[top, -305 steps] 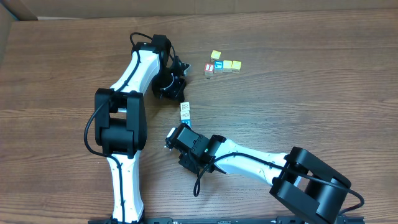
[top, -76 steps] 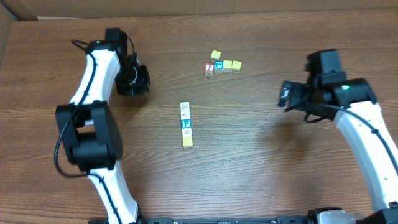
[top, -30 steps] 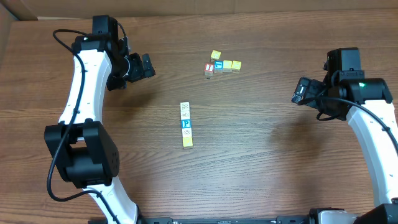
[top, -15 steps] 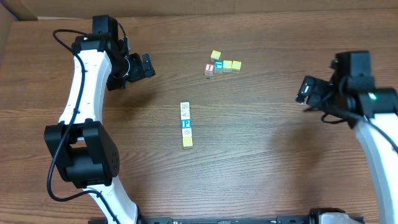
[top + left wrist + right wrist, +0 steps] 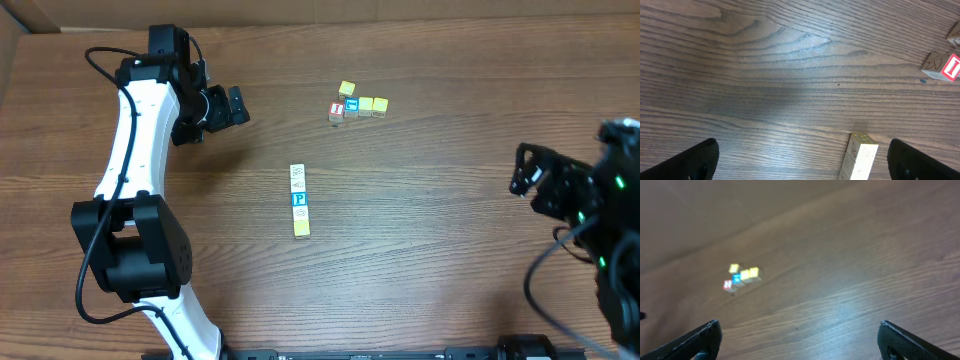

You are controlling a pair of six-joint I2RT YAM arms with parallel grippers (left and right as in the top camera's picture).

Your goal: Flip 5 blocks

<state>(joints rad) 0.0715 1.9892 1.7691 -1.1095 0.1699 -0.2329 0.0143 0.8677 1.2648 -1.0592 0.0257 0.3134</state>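
— Looking at the overhead view, can you tell me where the blocks lie?

— Yes. I see the five blocks (image 5: 299, 200) in one straight row near the middle of the worktop (image 5: 430, 280), each touching the next. Two cream blocks (image 5: 297, 173) are at the far end, then the blue-faced P block (image 5: 299, 201), one more cream one, and the yellow block (image 5: 302, 229) at the near end.

— And your hands?

— My left hand (image 5: 234, 106) is wide open at the far left, well apart from the row. Its camera shows the cream end of the row. My right hand (image 5: 518, 170) is wide open too, far to the right and blurred. Beyond the row lies a small group of cubes (image 5: 358, 102), the red-faced cube (image 5: 337, 109) among them.
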